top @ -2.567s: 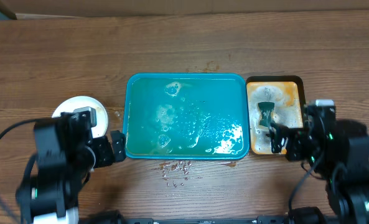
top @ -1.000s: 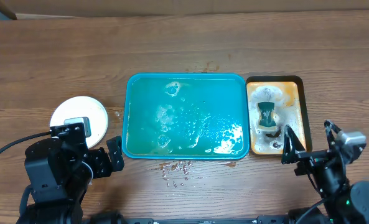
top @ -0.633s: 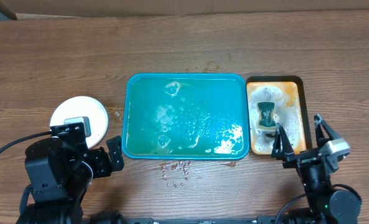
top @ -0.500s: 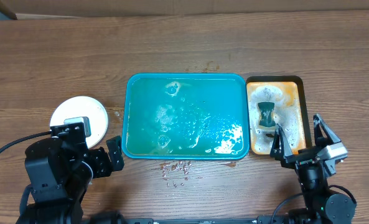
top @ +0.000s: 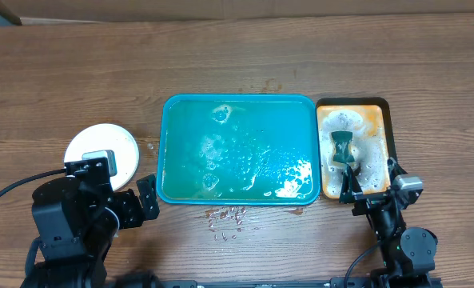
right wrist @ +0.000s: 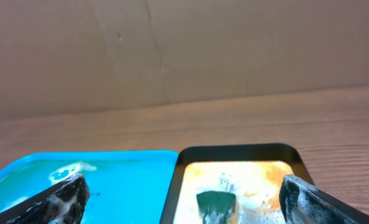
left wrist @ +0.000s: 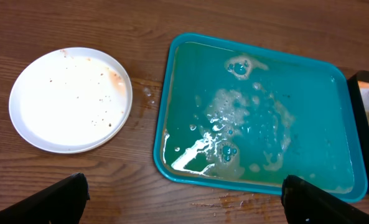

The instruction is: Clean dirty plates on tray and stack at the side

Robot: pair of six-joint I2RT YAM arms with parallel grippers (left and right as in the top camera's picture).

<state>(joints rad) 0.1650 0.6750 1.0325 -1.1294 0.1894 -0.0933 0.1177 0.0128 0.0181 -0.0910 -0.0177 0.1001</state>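
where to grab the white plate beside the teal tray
Probably by the rim at the edge nearest the robot, coming in low from there. The plate lies flat and shallow, with only its raised rim to pinch, and the tray sits close on its right.

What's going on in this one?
Nobody is handling anything right now. The left tool and the right tool both stand open and empty at the near edge of the table. The teal tray holds only soapy water, with no plates on it. A white plate with a few brown specks sits on the table to its left; whether others lie under it can't be told. The sponge rests in the small orange tray.
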